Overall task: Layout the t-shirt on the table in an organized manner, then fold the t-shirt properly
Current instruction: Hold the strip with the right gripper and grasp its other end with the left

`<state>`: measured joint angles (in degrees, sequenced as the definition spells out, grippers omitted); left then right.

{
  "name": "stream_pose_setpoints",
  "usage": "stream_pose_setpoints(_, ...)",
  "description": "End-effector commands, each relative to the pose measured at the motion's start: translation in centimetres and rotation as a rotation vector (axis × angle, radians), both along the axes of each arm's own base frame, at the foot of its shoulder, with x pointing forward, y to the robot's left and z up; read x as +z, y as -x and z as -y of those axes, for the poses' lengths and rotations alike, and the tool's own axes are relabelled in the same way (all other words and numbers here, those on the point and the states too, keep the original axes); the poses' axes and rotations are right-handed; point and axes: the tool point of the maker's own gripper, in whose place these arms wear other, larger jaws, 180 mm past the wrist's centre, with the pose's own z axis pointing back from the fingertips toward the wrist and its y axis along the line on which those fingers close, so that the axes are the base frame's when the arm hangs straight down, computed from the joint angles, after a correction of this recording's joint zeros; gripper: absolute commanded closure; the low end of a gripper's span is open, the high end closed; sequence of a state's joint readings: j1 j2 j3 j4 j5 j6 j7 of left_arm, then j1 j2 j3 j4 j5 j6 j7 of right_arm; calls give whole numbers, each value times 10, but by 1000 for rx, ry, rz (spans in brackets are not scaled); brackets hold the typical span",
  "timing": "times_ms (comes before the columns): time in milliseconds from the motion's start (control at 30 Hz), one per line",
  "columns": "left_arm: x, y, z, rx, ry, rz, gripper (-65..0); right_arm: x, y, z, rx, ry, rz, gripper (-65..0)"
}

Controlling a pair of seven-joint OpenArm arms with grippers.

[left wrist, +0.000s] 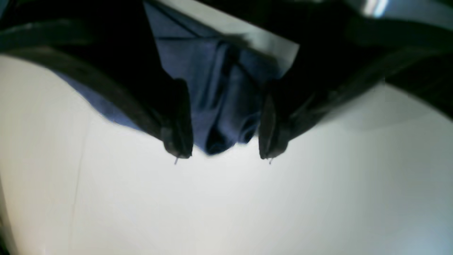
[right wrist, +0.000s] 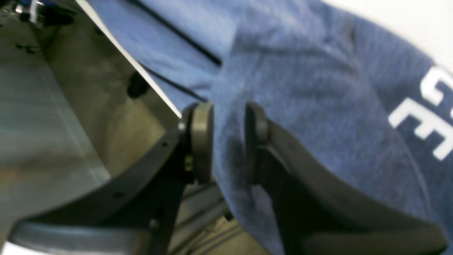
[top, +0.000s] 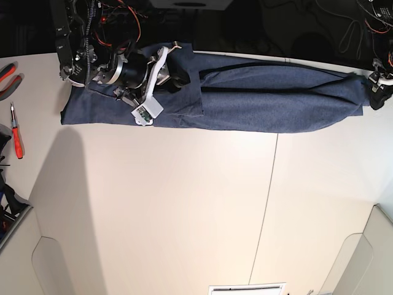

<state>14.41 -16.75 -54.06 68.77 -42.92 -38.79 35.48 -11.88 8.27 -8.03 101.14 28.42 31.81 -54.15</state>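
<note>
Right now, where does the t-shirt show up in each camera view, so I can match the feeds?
Left wrist: t-shirt, bunched, top centre between the open fingers.
Right wrist: fills the upper right, a fold running between the pads; white lettering at the right edge.
Base: a long band along the far edge.
Shared landmark: the cream table, also seen under the left wrist.

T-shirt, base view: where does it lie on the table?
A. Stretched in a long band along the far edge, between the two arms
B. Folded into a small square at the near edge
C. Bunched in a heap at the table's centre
A: the t-shirt spans the table's far edge lengthwise.
</note>
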Motion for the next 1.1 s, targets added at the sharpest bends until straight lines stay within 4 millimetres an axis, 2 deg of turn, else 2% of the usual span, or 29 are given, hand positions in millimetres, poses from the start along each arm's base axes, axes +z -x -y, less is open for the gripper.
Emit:
stream_pose_setpoints(0,10,-5,-13,19,-9,39,-336,8,-7,-2,-2,-24,39,-158)
stream_pose_setpoints(167,-7,-4,-22,76,95,52,-336,7,-7,-1,-1,-15,39,-158)
stream_pose_setpoints(300,-11,1,-33,103,115,44,-336,6,-7,-1,-1,-13,40,-158)
stream_pose_setpoints(367,-10,2,-38,110,105,44,-337,6,-7,-1,-1,-13,40,-158)
stream_pose_setpoints(500,-5,3,-50,123,15,50,-390,6,-7,-1,-1,-14,40,-158)
stream_pose_setpoints(567,-6,4,-53,119,-18,40,-390,6,-7,-1,-1,-13,40,-158)
stream_pose_setpoints(833,-12,2,-46,116,-8,38,-390,7,-7,-1,-2,-14,40,-158)
stream_pose_setpoints(1067,-24,-13,-16,40,51,33,-390,6,-7,-1,-1,-13,39,-158)
